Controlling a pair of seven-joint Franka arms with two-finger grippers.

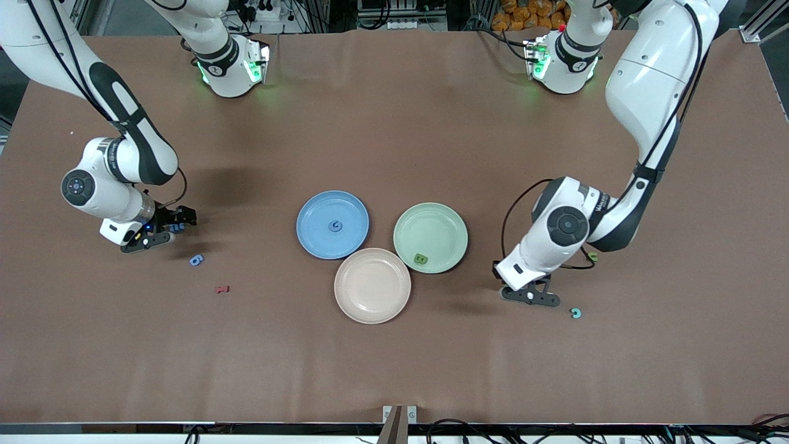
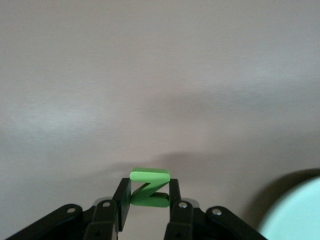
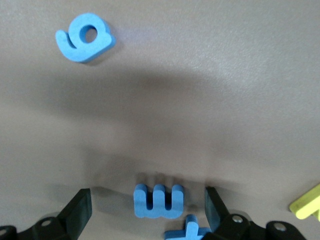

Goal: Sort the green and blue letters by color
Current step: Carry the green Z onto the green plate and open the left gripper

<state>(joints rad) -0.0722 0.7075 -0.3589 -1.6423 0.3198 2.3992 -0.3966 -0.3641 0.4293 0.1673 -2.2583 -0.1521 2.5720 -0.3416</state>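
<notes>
- Left wrist view is showing the left gripper (image 2: pixel 148 200) pinching a green Z letter (image 2: pixel 149 187) between nearly closed fingers, just above the desk (image 2: pixel 150 75) beside the green plate (image 2: pixel 295 215).
- Right wrist view is showing the right gripper (image 3: pixel 147 210) spread wide around a blue E letter (image 3: pixel 158 201), a blue 6 (image 3: pixel 84 37) lying apart.
- Front view alone is showing the blue plate (image 1: pixel 311 237) holding one blue letter (image 1: pixel 335 226).

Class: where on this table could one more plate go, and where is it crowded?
Free: the brown table nearer the camera than the beige plate, and between the plates and the bases. Crowded: the touching blue plate, green plate and beige plate; also letters beside each gripper.
</notes>
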